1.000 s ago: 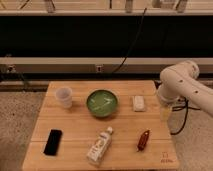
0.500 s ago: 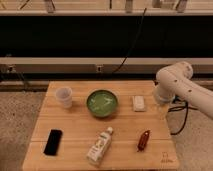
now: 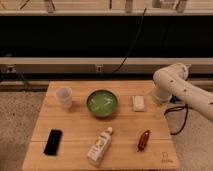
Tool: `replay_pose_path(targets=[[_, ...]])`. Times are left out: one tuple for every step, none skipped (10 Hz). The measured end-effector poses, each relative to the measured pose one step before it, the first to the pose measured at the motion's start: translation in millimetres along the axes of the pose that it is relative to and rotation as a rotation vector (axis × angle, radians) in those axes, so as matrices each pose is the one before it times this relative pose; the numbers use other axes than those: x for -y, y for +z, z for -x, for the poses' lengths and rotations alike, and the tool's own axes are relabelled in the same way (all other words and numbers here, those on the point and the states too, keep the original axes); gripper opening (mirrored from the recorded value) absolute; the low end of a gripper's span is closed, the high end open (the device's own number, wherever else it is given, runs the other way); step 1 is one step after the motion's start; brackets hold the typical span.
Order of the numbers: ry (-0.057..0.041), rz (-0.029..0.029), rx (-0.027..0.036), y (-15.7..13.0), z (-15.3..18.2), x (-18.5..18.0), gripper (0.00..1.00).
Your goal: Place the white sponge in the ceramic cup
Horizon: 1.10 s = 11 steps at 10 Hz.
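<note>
The white sponge [image 3: 139, 103] lies flat on the wooden table [image 3: 75, 125], to the right of the green bowl. The ceramic cup [image 3: 64, 96] stands upright at the table's back left, on the far side of the bowl from the sponge. My white arm comes in from the right. Its gripper end [image 3: 158, 98] hangs at the table's right edge, just right of the sponge and apart from it. The gripper holds nothing that I can see.
A wide green bowl [image 3: 102, 103] sits between the cup and the sponge. A white-and-tan bottle [image 3: 100, 146] lies at the front middle, a black phone [image 3: 53, 142] at the front left, and a reddish-brown object [image 3: 144, 140] at the front right. Cables and a dark rail run behind the table.
My arm has shifted a little to the left, bringing the gripper end closer to the sponge. Nothing on the table has moved.
</note>
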Motion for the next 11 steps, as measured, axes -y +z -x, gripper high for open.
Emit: replay_pose_path(targets=[[-0.01202,0.00049,0.00284,4.88,1.05,3.69,0.80],[-0.00853,0.00164,0.00195,4.79,0.47,2.00,0.80],[-0.00874,0.00039,0.00244,5.40,0.45,2.33,0.80],[-0.00899,0.00128,0.00243,6.00,0.58,2.15,0.80],[-0.00732,0.00059,0.00068,3.49,0.88,1.61,0.80],[-0.01048,0.00028,0.00075,4.28,0.54,2.54,0.80],[-0.01109,0.00195,0.00100,8.30,0.56,2.53,0.80],[-0.01087,0.00042,-0.00028,7.04,1.43,3.17,0.80],[-0.00758,0.00141,0.00045,3.99,0.61,1.68,0.80],[-0.00961,0.00200,0.00007,5.00,1.11,1.80,0.80],[-0.00630,-0.00108,-0.00185,1.21,-0.16,1.96,0.80]])
